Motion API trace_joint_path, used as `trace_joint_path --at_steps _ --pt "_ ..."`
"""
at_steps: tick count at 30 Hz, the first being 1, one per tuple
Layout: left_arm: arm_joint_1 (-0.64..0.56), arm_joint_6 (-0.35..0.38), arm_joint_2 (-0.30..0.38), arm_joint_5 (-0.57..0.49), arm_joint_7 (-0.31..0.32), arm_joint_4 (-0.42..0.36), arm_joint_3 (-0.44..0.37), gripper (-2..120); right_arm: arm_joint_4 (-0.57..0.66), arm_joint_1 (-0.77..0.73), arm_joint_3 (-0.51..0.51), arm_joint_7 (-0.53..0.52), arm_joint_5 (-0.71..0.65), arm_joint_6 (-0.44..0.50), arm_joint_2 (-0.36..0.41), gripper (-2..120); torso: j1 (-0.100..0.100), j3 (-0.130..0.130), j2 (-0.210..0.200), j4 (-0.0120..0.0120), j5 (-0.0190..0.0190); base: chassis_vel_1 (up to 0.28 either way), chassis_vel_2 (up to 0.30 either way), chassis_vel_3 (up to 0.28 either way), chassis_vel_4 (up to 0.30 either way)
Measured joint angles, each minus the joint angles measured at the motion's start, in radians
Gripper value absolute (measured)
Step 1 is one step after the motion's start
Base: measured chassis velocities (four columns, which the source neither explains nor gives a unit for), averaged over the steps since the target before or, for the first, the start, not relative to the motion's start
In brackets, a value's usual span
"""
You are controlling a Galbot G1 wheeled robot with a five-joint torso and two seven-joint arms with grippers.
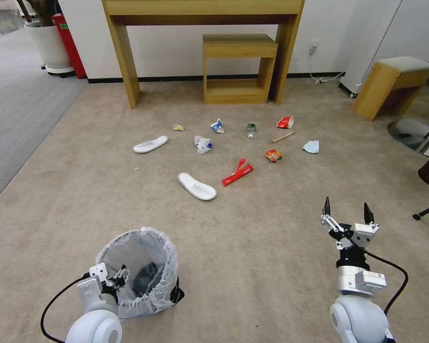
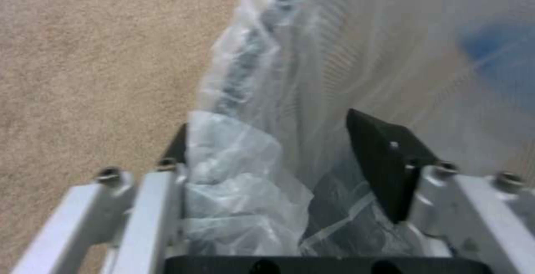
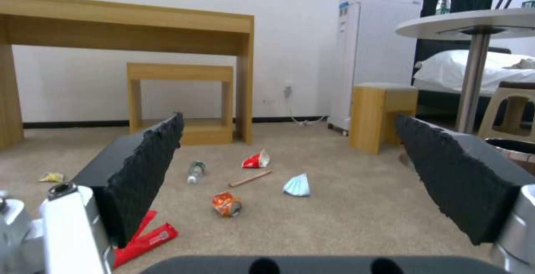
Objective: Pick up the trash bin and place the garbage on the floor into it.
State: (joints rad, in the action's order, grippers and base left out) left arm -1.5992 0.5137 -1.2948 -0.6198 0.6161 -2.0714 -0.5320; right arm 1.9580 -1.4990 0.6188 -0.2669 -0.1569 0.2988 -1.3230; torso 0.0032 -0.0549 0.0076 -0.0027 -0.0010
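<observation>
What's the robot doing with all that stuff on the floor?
It is tidying up. Its left gripper is closing on the rim of the trash bin, one finger inside the bag and one outside. Its right gripper is open and empty, hovering over the floor. The garbage is scattered ahead: two slippers, a red wrapper, a bottle, a mask.

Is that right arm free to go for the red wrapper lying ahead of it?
Probably yes. The right tool hangs open above bare floor, and nothing stands between it and the red wrapper. It looks some way off, so the arm or base may need to advance.
</observation>
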Motion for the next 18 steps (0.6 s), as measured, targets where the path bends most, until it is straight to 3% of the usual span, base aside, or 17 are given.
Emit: trace_joint_path --at_steps 10,12,18 --pt "-0.016 -0.001 0.007 0.000 -0.006 -0.028 0.004 21 0.030 -0.026 0.005 0.000 0.014 -0.007 -0.011 94 0.000 0.000 0.000 0.0000 0.0002 0.000 0.000 0.000 0.000" --pt "-0.019 0.000 0.009 -0.002 -0.006 -0.033 0.004 9 0.035 -0.030 0.006 0.000 0.019 -0.007 -0.016 94 0.000 0.000 0.000 0.0002 0.0005 0.000 0.000 0.000 0.000" --pt "-0.018 0.001 0.012 -0.004 -0.010 -0.032 0.007 3 0.036 -0.031 0.009 0.000 0.024 -0.007 -0.021 93 0.000 0.000 0.000 0.0003 0.0011 0.000 0.000 0.000 0.000"
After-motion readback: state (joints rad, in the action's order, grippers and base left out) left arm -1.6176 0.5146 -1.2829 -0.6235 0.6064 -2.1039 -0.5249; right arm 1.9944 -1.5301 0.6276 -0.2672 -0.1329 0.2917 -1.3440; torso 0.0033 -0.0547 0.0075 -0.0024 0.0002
